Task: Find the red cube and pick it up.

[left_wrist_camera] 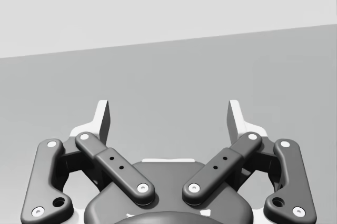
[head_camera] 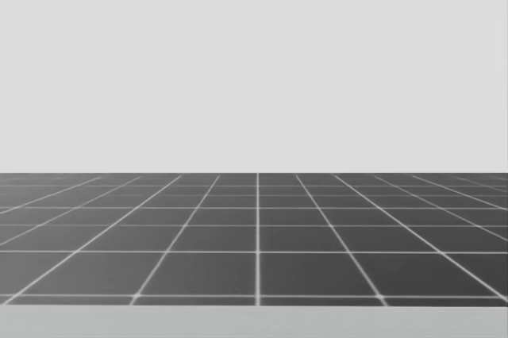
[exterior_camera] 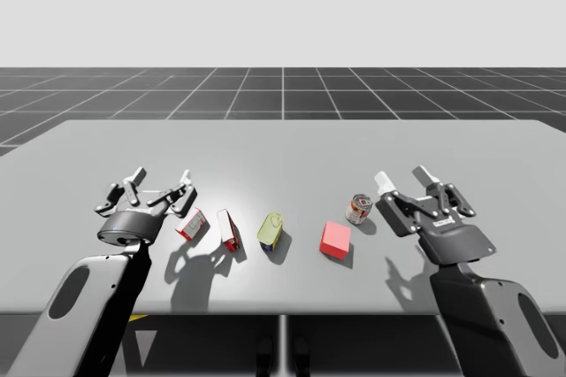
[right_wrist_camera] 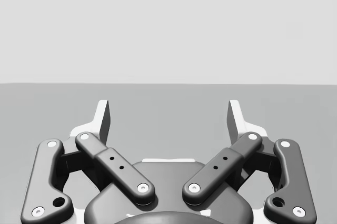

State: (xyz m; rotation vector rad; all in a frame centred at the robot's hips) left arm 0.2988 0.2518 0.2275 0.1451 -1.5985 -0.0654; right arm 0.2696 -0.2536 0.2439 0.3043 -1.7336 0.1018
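Step in hand: search; no reach under way, as you can judge from the layout.
- Red cube: on table, near front edge, right of middle, just beside small can.
- Left gripper: released, empty, toward left edge.
- Right gripper: released, empty, nearer cube.
- Next move: you likely want head tilted down, then right gripper over cube, clear of can.
- Containers: can upright; wide red-and-white box; narrow red-and-white box; yellow-green carton. Contents cannot be told.
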